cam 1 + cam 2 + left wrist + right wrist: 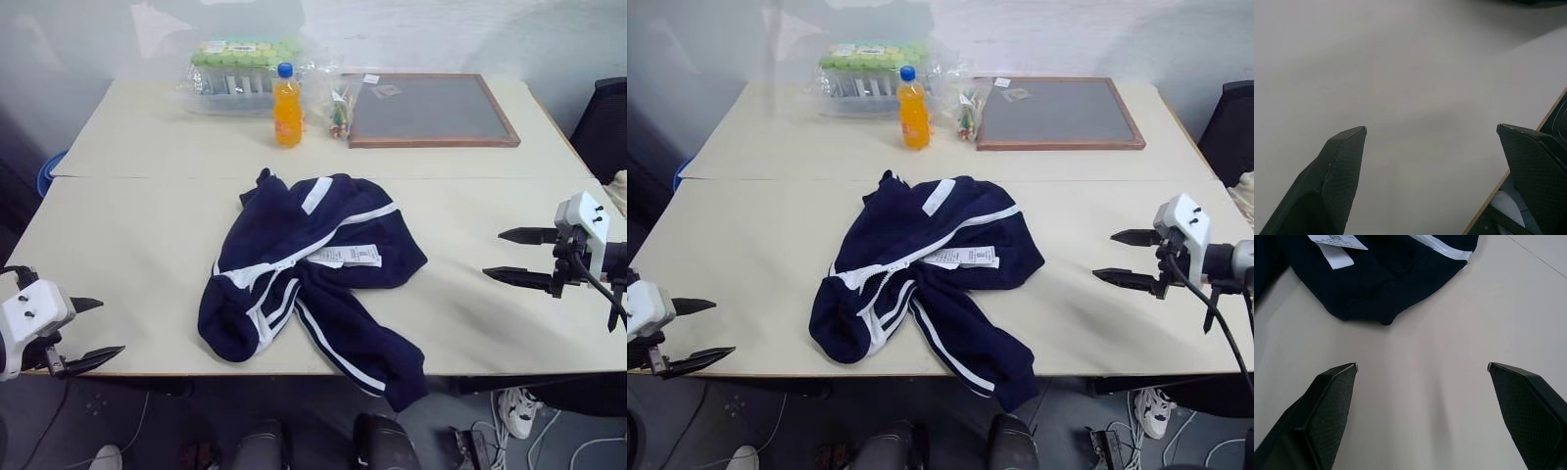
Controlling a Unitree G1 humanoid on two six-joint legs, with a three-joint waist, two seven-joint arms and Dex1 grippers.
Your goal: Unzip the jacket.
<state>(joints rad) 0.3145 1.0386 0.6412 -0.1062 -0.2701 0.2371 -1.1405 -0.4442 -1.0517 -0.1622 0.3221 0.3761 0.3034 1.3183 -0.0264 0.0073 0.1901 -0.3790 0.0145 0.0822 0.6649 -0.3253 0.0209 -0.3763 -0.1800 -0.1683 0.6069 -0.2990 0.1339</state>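
Pale beige surface (pixel 127 245) runs wide from left to right, with a seam crossing it behind the jacket. At the near left corner, the left pincer (pixel 90 332) hangs over the front edge, its black fingers spread wide and holding nothing. Bare surface lies between it and the jacket (pixel 313 269), which sits crumpled at the middle, one sleeve drooping past the front edge, its white paper tag (pixel 345 257) facing up. Behind stand an orange bottle (pixel 287 106), a wrapped pack (pixel 240 69) and a framed board (pixel 426 110). Open room follows to the right, where the right pincer (pixel 511 256) hovers above the surface near the right edge, fingers wide apart, empty, pointing toward the jacket.
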